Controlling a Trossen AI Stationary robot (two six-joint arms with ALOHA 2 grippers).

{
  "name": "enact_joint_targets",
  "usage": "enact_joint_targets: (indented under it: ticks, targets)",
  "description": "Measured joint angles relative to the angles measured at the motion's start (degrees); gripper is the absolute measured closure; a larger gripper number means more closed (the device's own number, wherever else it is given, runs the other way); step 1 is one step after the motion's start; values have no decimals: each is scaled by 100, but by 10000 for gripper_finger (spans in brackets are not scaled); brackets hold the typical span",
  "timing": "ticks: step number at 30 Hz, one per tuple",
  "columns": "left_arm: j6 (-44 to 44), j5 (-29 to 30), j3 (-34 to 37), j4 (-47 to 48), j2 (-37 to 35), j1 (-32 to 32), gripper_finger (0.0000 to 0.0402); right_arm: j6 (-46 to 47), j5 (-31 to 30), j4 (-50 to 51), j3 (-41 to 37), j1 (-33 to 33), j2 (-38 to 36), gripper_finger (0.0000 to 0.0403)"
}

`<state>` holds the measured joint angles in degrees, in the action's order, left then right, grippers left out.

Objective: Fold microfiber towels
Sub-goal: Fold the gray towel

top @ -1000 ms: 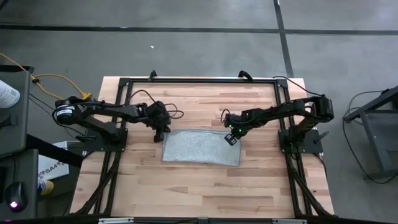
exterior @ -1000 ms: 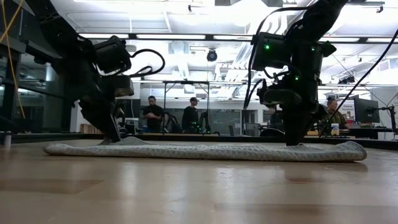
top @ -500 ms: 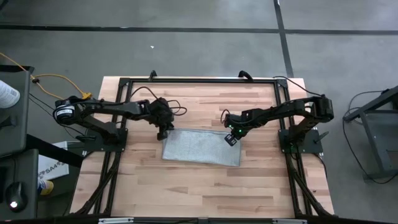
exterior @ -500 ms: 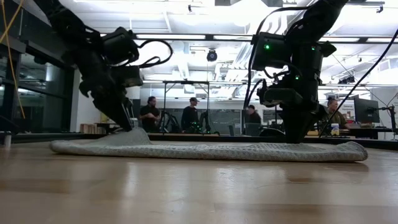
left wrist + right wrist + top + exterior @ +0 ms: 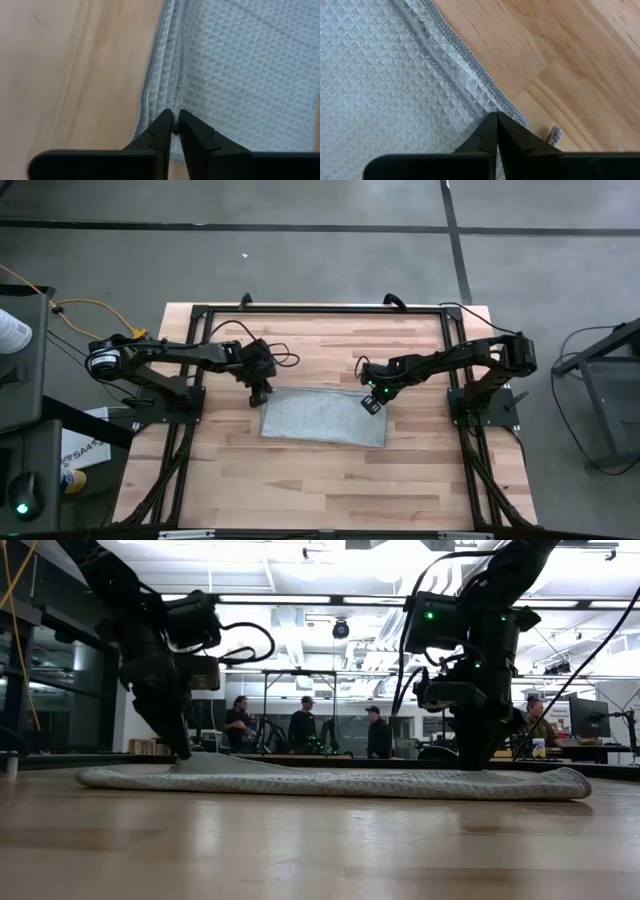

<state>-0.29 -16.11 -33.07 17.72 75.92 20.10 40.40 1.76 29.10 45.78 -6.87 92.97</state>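
Wooden table (image 5: 320, 470); both grippers, left (image 5: 174, 127), right (image 5: 496, 131), pinch towel (image 5: 322, 416) corners, fingertips hiding edges.

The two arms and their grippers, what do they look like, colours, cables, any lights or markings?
Both arms are dark, jointed and slim. The left arm ends in a round black base joint, with looping black cables near the left gripper. The right arm shows green lights and small white markings near the right gripper. The fingers are black, tapering and angular.
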Motion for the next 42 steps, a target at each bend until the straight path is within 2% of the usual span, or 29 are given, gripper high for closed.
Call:
enact_joint_targets:
  ticks: [3,16,29,42]
  targets:
    - [-2,3,1,119,0,0,394,-11,0,0,0,0,0,401]
    - [-24,43,0,354,-14,0,396,26,-7,0,0,2,0,401]
    - [-151,12,-1,675,-456,0,396,31,-57,4,0,2,0,401]
    - [-155,13,1,803,-463,0,396,35,-74,4,0,2,0,401]
